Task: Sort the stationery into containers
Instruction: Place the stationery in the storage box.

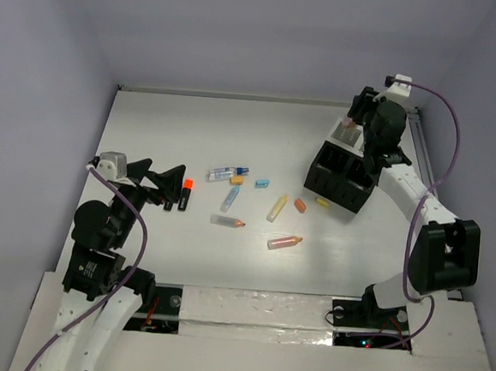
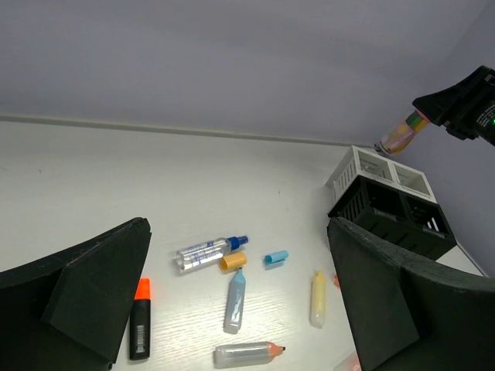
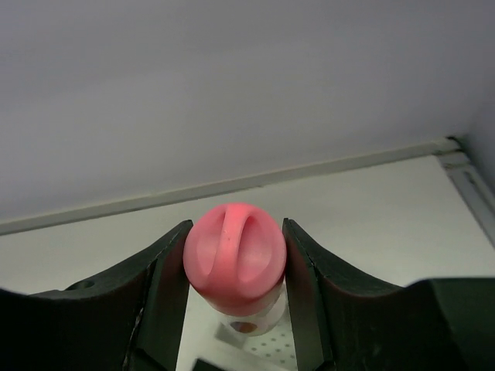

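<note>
Pen (image 3: 234, 259) with a pink cap, held over the white box behind the black box (image 1: 330, 185)
It looks light, stiff and slippery, so pinch its round sides; the right gripper (image 3: 236, 247) squeezes it by the cap, and the left gripper (image 2: 237, 255) hangs wide open, holding nothing

White table (image 1: 149, 135); loose markers (image 1: 277, 208), maybe erasers (image 1: 300, 205); black box (image 1: 325, 185).
</note>
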Motion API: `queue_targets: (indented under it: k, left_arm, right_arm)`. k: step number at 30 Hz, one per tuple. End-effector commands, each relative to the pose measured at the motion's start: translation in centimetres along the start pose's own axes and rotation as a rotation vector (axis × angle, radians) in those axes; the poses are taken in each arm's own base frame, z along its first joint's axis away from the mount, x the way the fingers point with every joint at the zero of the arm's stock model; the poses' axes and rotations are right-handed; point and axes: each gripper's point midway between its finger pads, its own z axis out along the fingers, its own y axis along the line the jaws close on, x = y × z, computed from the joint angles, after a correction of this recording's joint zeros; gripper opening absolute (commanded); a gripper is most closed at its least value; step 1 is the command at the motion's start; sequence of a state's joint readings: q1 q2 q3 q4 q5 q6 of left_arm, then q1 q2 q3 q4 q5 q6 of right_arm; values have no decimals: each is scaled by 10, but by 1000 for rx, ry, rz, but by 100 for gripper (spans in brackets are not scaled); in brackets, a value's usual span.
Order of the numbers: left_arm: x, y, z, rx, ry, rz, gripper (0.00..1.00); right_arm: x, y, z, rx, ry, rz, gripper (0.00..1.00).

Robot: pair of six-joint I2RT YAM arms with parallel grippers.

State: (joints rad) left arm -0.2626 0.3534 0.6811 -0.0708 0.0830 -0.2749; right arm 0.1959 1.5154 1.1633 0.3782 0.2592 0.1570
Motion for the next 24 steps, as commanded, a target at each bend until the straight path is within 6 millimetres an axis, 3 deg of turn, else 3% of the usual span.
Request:
queue_targets:
  k: [1,8,16,24]
  left_arm:
    - [-15,-11,4,43,-41,1,99]
    - [-7,-8,11,37,-4,3,99]
    - [6,-8,20,47,50,0,99]
    - [35,1,39,23,179,-5,99]
  right_arm:
    - [-14,-19,2,49,-44,-11,15]
    - [21,-34,18,74,34,-18,15]
    - [47,-31,26,55,84,-13,20]
    - [67,-34,21,64,127,17,44]
